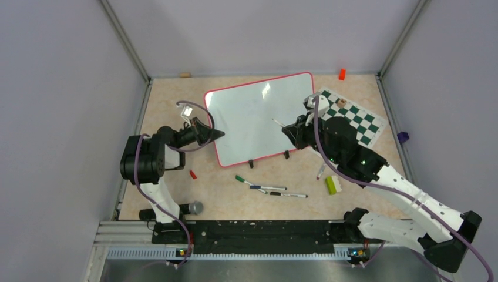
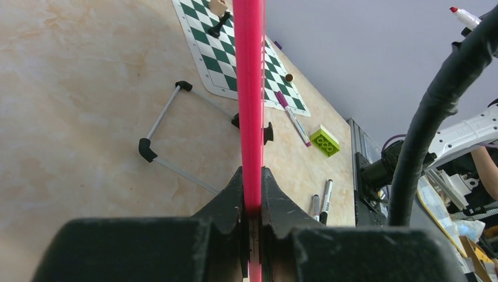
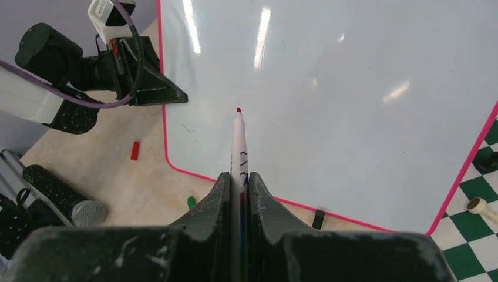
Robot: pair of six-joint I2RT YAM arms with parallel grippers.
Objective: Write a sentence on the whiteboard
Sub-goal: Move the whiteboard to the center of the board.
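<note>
The whiteboard is clamped at its 8 o'clock edge by the left gripper. A marker is pinched tightly in the right gripper and pointed toward 10 o'clock over the board.

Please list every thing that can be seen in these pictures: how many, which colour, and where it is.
whiteboard: one, white with a pink-red frame, middle of the table, nothing written on it
chess mat: one, green and white, right of the whiteboard, a few pieces on it
loose markers: four, one green-capped, one purple-capped, two dark, in front of the whiteboard
brick: one, lime green, beside the right arm
cap: one, red, near the whiteboard's left front corner
block: one, orange, at the far edge
microphone-like object: one, black with a grey head, by the left base
left gripper: black, shut on the whiteboard's frame
right gripper: black, shut on the held marker, white with a red tip, over the whiteboard
</note>
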